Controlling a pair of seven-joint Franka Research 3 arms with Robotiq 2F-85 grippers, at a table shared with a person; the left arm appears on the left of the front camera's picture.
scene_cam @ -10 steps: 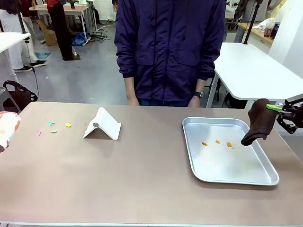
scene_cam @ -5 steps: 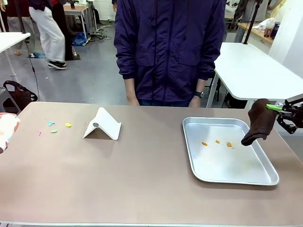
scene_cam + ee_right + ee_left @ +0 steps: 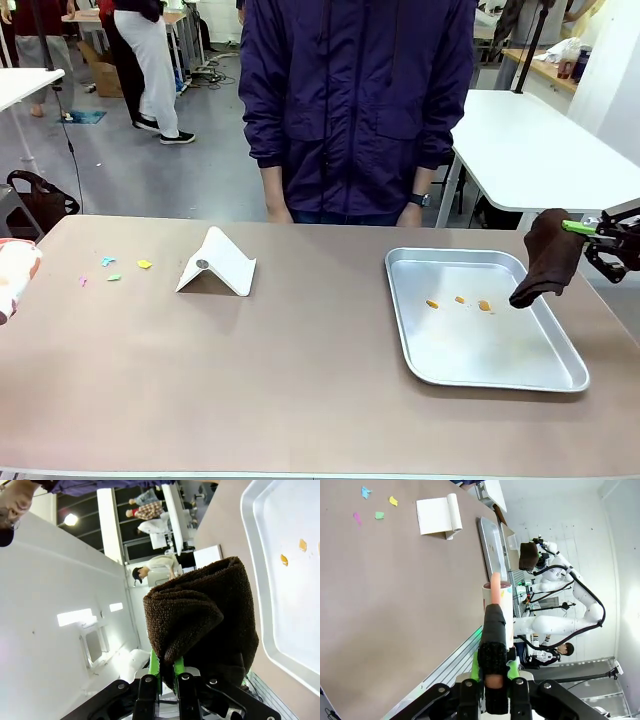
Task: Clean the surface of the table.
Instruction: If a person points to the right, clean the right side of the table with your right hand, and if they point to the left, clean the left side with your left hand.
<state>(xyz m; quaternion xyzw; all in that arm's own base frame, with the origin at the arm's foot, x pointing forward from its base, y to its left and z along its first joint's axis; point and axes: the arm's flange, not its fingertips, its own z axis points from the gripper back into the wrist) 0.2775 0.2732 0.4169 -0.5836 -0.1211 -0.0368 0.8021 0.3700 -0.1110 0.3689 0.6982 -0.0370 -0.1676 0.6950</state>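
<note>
Table (image 3: pixel 300 380): matte taupe top, coloured scraps (image 3: pixel 144 264) near left.

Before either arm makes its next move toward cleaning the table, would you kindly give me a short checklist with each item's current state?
1. Right gripper shut on the brown cloth: ok.
2. Left gripper shut on the roller tool: ok.
3. Paper scraps off the table: not ok, they lie near its left end.
4. White folded card out of the wiping path: not ok, it stands beside the scraps.
5. Person's hands clear of the tabletop: ok.
6. Metal tray free of orange crumbs: not ok.
</note>
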